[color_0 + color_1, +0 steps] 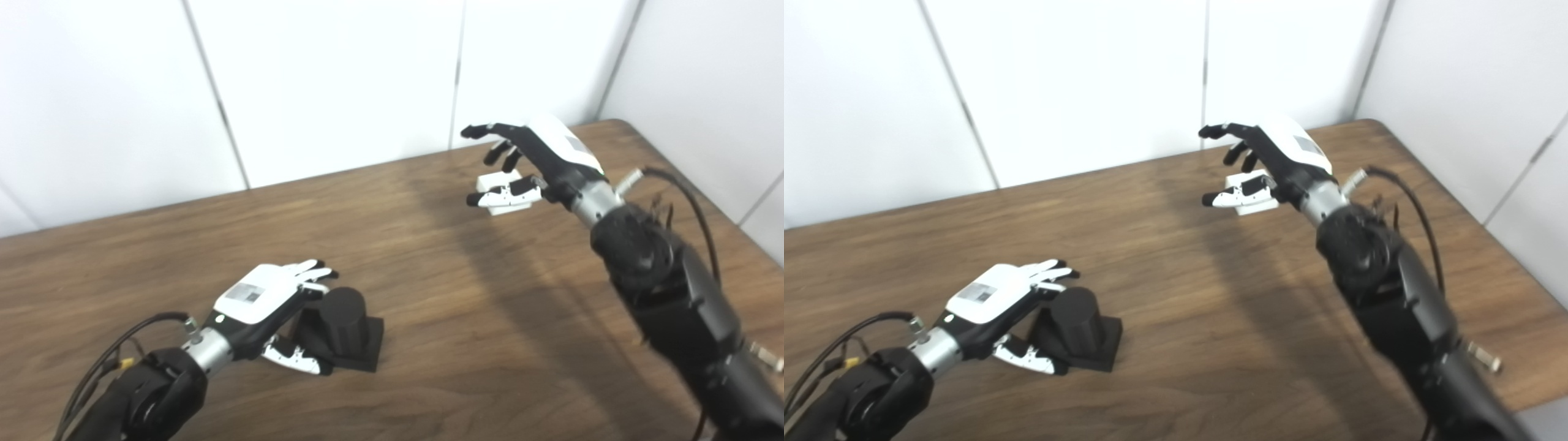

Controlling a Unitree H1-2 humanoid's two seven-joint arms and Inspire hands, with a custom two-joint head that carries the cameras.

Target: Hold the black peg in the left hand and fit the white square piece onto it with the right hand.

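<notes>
The black peg (342, 320), a short cylinder on a square black base, stands on the wooden table (465, 306) at the front left. My left hand (263, 303) is beside it on its left, fingers apart, with fingertips by the cylinder's top and the thumb along the base's front; it has no hold on it. The white square piece (492, 182) lies on the table at the back right, partly hidden by the thumb of my right hand (539, 160). That hand hovers over the piece with fingers partly open.
White wall panels (331, 79) rise right behind the table's far edge and along its right side. The table's right edge (1513, 288) runs close to my right arm.
</notes>
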